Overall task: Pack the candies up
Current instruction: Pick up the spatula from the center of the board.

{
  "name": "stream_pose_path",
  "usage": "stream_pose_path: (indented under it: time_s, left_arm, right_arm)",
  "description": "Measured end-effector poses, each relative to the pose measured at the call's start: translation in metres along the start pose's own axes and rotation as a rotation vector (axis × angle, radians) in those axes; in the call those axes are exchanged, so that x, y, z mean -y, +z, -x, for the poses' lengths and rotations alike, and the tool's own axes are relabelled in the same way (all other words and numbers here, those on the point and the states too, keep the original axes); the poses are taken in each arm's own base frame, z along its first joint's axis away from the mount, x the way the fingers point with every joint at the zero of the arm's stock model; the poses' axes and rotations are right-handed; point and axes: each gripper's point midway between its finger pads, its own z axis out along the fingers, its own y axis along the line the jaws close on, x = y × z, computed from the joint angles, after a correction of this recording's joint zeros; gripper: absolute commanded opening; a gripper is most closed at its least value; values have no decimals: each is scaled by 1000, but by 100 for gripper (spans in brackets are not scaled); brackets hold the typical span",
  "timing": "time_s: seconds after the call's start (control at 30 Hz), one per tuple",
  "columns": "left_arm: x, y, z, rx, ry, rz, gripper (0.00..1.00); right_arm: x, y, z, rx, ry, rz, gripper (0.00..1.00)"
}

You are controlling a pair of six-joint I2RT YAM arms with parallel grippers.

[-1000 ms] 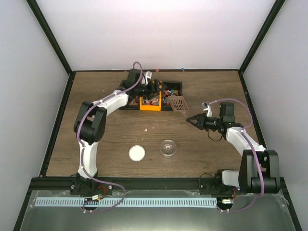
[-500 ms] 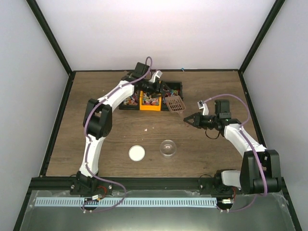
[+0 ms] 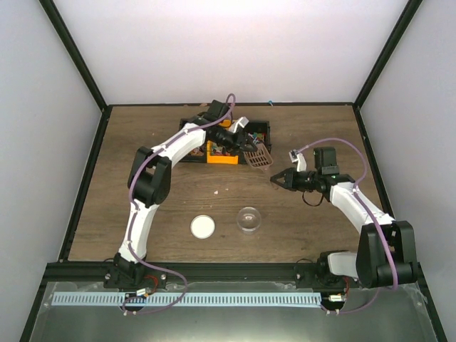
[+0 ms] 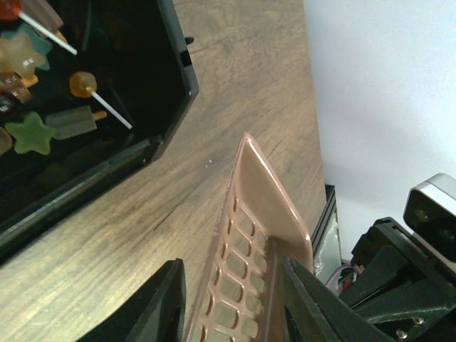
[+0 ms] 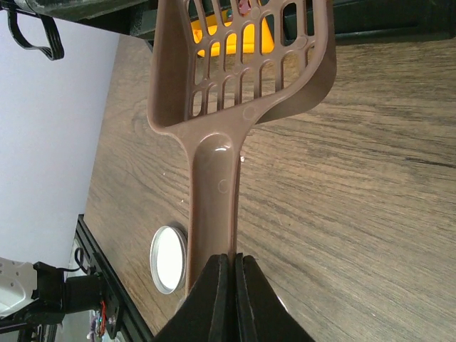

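1. Any print on the wrappers is too small to read.
2. The table [image 3: 178, 192] is dark brown wood grain. White walls [image 3: 228, 50] enclose it, with black frame posts [image 3: 71, 51] at the corners.
3. The candies [image 4: 28, 134] lie in the black tray [image 3: 266, 129] at the table's 12 o'clock, next to an orange box [image 3: 222, 159].
4. The left gripper [image 4: 229, 285] straddles the bowl of the brown scoop [image 5: 214, 164]. I cannot tell whether its fingers are pinching it.
5. The right gripper [image 5: 231, 262], towards 3 o'clock, is clenched on the end of the scoop's handle.
6. A clear jar [image 3: 249, 219] stands near 6 o'clock, with a white lid [image 3: 203, 226] at its 9 o'clock.
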Motion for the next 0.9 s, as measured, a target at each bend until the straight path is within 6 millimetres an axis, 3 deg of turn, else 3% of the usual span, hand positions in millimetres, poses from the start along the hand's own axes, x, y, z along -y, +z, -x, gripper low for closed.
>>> stream_pose_path:
  time_s: [0.07,0.27,0.37,0.4,0.47,0.57,0.67,0.9]
  left_arm:
    - [1,4,-3,-11,2,-3,23]
    - [-7,7,-5,-16,-17,11,5]
    - [-7,6,-5,-16,-18,11,4]
    - [-7,6,-5,-16,-21,11,4]
    - [-8,7,-5,-15,-24,10,4]
    - [-10,11,-4,-7,-32,4,4]
    - [-18,16,-7,0,-65,-1,4]
    - [-27,19,-11,34,-145,-31,4]
  right_arm:
    - [0,0,-1,-5,1,-1,1]
    - [1,1,-3,-12,0,-4,1]
    - [1,2,-3,-13,-7,-5,2]
    - [1,2,-3,-14,-9,-5,12]
    - [1,2,-3,-14,-8,-4,49]
    - [-4,2,-3,-16,-7,16,77]
    - [-11,1,-1,-12,-11,41,89]
    - [-30,-10,24,51,3,119,92]
